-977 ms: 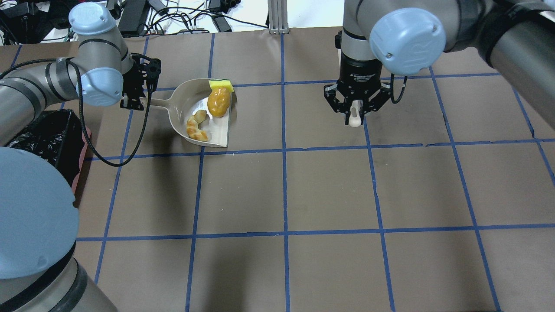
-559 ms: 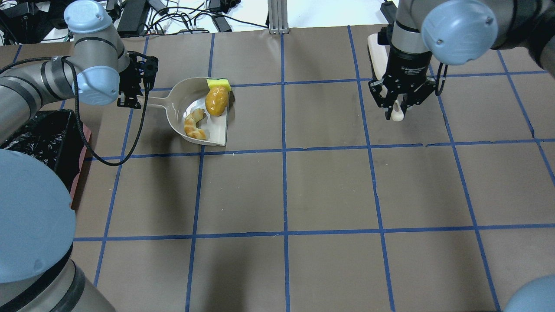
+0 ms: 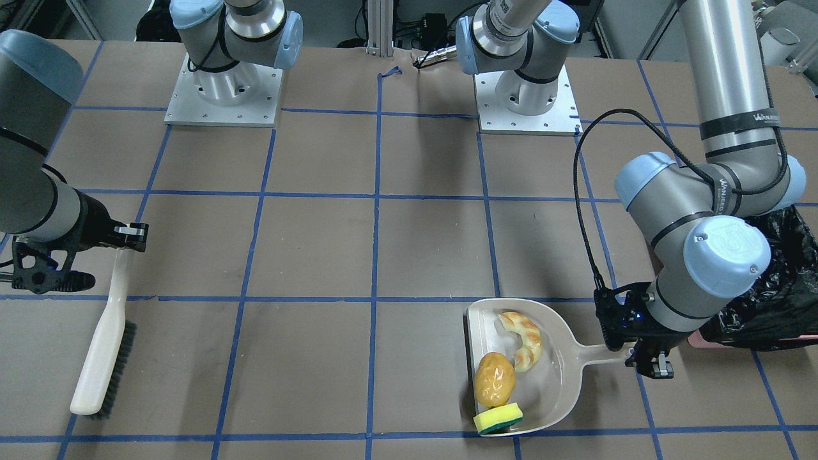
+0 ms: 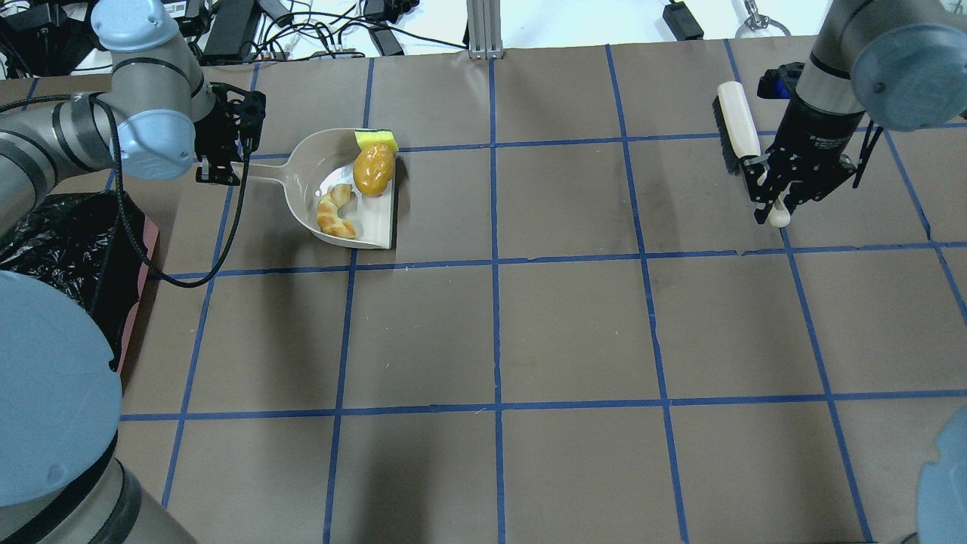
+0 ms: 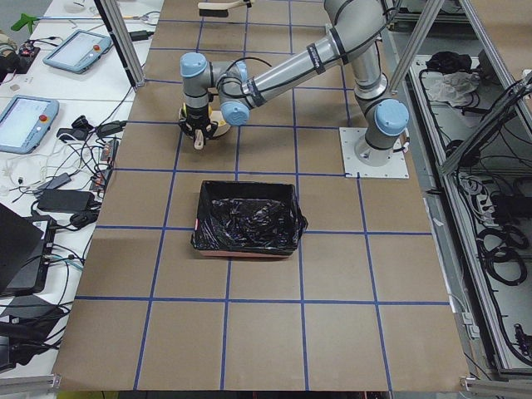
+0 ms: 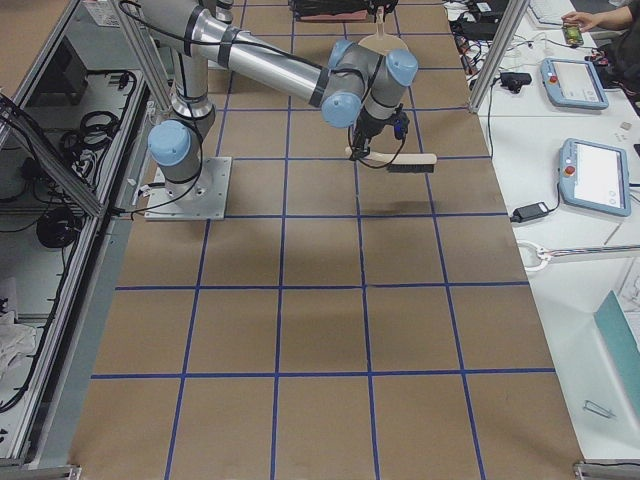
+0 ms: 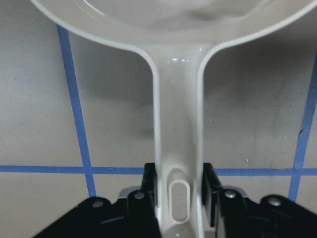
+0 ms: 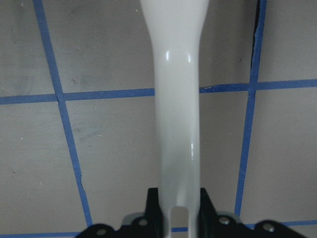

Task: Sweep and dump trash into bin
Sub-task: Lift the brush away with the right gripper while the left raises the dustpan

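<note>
Dustpan (image 4: 306, 162) is pinched at its handle by left end effector (image 4: 224, 161); trash (image 4: 375, 171) is carried just beyond. Brush (image 4: 736, 125) is pinched by right end effector (image 4: 774, 198).

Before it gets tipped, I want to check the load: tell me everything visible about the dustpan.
The dustpan is glossy beige plastic: a rounded scoop with a raised back wall, a straight open lip and a slim handle with a slot near its end. The left gripper is shut on that handle. Roughly level, it carries the croissant, potato and sponge.
</note>
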Tool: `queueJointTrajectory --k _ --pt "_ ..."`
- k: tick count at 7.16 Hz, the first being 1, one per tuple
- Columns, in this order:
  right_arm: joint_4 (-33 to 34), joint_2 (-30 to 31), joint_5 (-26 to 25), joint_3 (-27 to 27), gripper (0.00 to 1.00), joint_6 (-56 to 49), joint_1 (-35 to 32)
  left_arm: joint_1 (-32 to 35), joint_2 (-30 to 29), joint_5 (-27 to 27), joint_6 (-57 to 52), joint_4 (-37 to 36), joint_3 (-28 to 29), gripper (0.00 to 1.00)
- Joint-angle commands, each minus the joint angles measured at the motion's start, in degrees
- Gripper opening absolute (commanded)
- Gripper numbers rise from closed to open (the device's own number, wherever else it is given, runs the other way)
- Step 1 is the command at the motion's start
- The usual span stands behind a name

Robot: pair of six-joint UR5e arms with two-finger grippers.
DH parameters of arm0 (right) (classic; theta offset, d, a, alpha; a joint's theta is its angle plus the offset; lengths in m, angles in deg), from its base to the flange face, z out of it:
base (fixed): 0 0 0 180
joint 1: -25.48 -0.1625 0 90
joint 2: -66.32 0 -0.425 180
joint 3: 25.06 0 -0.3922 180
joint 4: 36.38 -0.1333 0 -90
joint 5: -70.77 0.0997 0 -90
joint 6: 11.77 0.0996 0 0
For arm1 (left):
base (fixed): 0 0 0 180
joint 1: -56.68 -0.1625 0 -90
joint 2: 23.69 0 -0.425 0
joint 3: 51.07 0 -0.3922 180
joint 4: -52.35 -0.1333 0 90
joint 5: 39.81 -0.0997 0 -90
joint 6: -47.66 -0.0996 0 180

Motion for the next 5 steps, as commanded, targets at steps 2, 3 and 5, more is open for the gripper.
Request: queueJointTrajectory --k 2,3,5 --pt "4.2 0.0 -0.3 3.0 0.00 -0.7 1.0 -1.1 0.8 8.1 0.3 -0.1 0.1 0.00" --pt "4.2 -0.4 -0.3 3.3 0.00 -1.6 1.2 -2.1 2.3 14.2 0.8 -0.5 0.2 0.00" --pt "6.5 -0.6 -0.1 5.3 0.00 -4.3 3.3 -5.1 5.0 22.1 3.3 0.0 0.2 0.00"
